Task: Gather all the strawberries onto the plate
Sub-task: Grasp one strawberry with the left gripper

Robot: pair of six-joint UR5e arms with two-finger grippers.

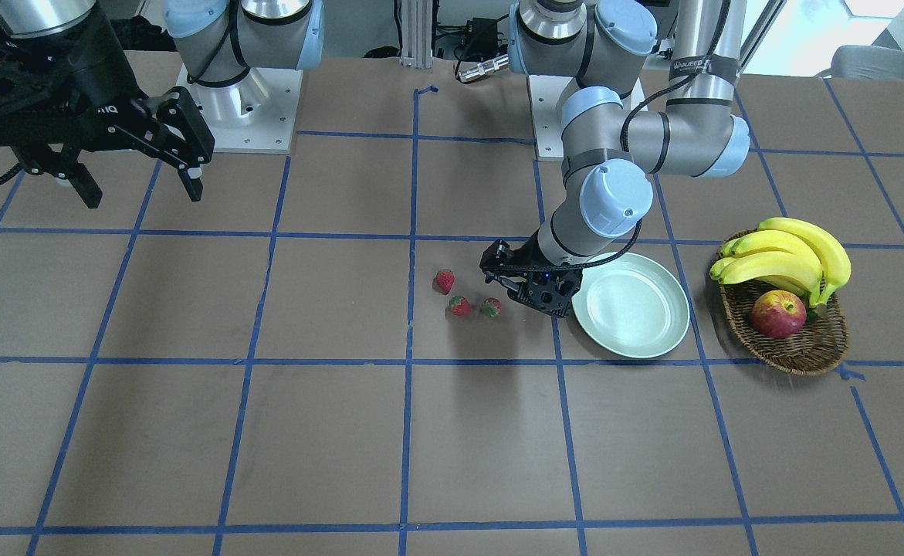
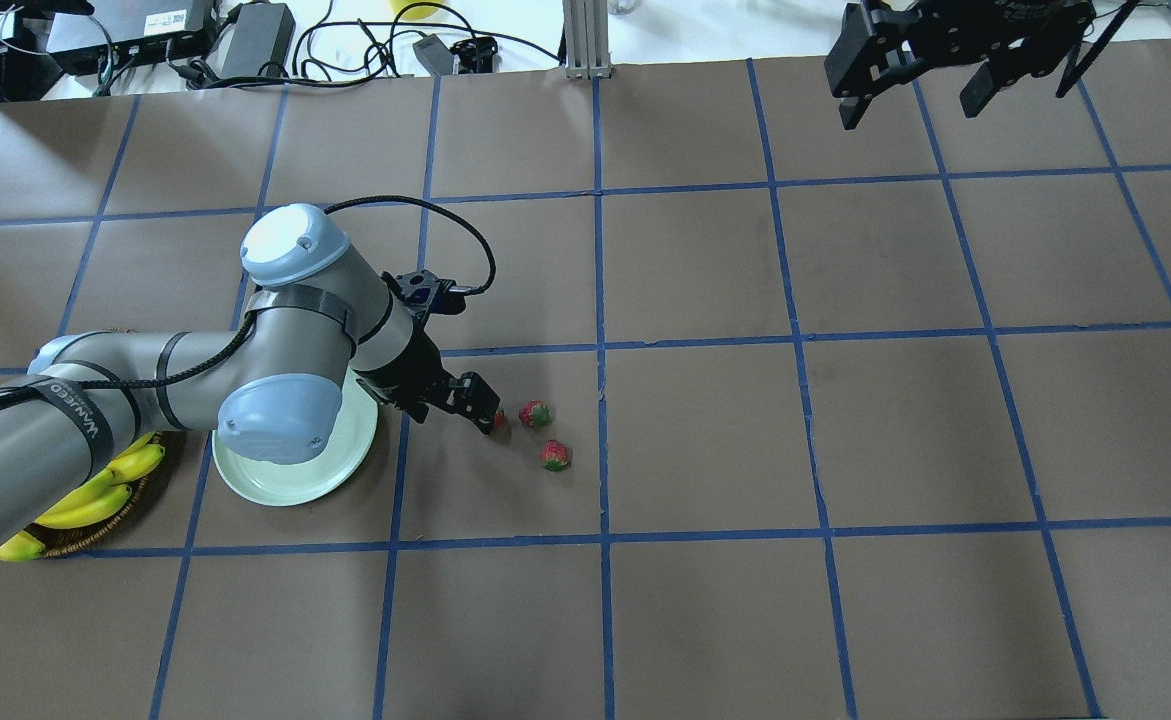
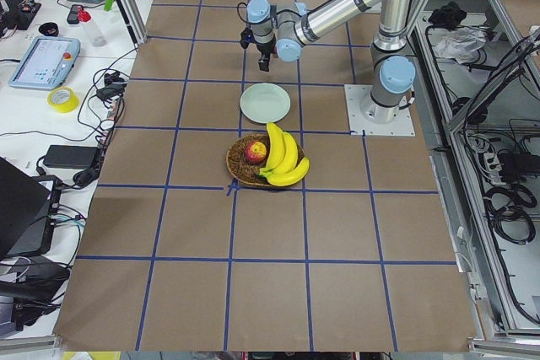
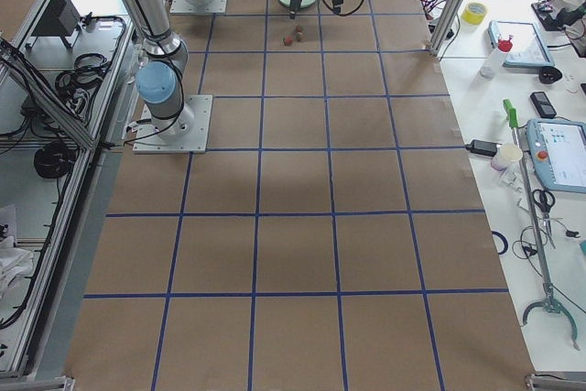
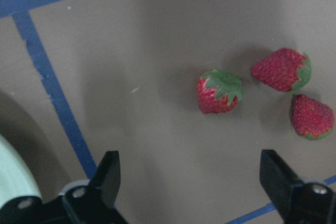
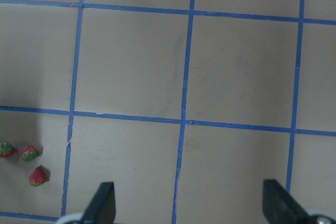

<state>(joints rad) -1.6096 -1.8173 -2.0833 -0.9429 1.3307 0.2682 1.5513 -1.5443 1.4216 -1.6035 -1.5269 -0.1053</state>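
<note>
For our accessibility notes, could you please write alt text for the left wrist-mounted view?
Three strawberries lie close together on the brown table beyond the open left gripper, none grasped. A sliver of the pale green plate shows at lower left.

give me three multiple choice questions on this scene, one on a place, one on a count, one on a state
1. Where do the strawberries lie relative to the plate?
A. on it
B. on the table, apart from it
C. under it
2. How many strawberries show?
A. two
B. five
C. three
3. How is the left gripper?
A. open, holding nothing
B. shut on a strawberry
C. shut on the plate
Answers: 1 B, the plate is bare; 2 C, the left wrist view shows three; 3 A, its fingers stand wide apart, empty.
</note>
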